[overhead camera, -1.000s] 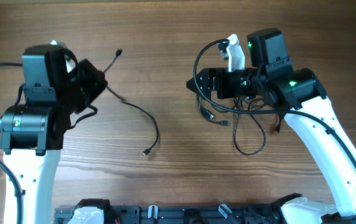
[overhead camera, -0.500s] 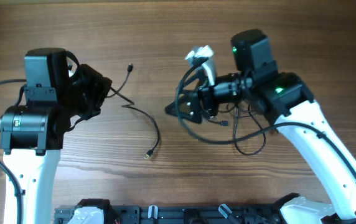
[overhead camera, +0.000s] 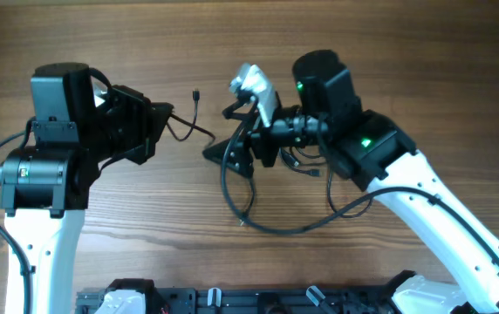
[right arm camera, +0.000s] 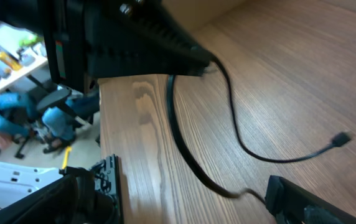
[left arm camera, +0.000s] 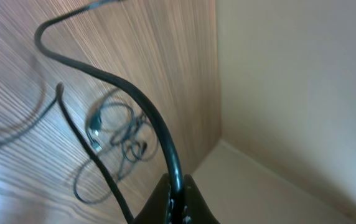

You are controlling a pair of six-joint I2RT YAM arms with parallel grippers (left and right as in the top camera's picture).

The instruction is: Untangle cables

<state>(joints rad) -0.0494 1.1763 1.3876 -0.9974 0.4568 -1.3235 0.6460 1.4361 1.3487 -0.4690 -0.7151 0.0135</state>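
I'm pinching a thin black cord (left arm camera: pixel 165 146) in the left gripper (left arm camera: pixel 177 190), right gripper (right arm camera: pixel 187 196) gaping unclosed, unlikely to cinch the knotted black coil (left arm camera: pixel 119 134) by tugging.

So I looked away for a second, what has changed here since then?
The right gripper, jaws open, swung left across the table toward the left gripper. The cable shifted, and its loose end slid right. The left gripper stayed shut on that cable and barely moved. Nothing was newly grabbed or released.
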